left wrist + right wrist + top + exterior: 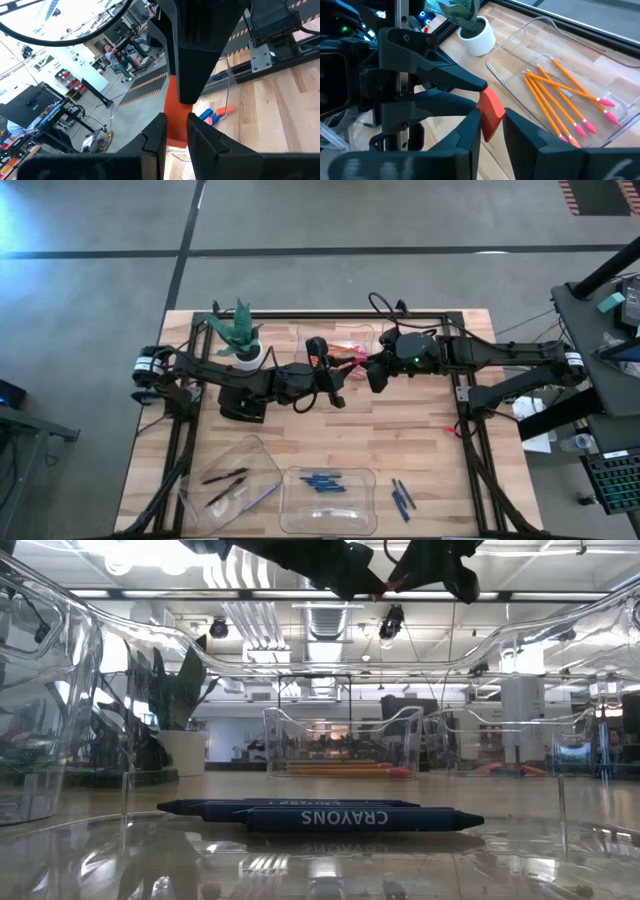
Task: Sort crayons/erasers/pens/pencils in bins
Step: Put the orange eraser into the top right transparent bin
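A red eraser (490, 110) hangs in the air above the middle of the table, between my two grippers. My left gripper (176, 131) comes in from the table's left and is shut on one end of it. My right gripper (491, 127) comes in from the table's right and is shut on the other end. In the high view the two grippers meet at the eraser (355, 365), beside the far bin (308, 332). Several pencils (555, 102) lie in that bin. The crayons (322, 482) lie in a near bin, the pens (228, 480) in the bin to its left. My left gripper pinches one end of the eraser (175, 125) between its two fingers, coming in level from the table's left. The eraser is lifted clear of the table. My right gripper pinches the opposite end (492, 122) between its two fingers, slanting down from the table's right. The eraser spans the gap between the two grippers.
A potted plant (243, 340) stands at the far left and a black box (242, 405) lies under my left arm. A few dark-blue sticks (402, 498) lie loose on the table near its front. More erasers (215, 115) lie in a clear bin at the far side.
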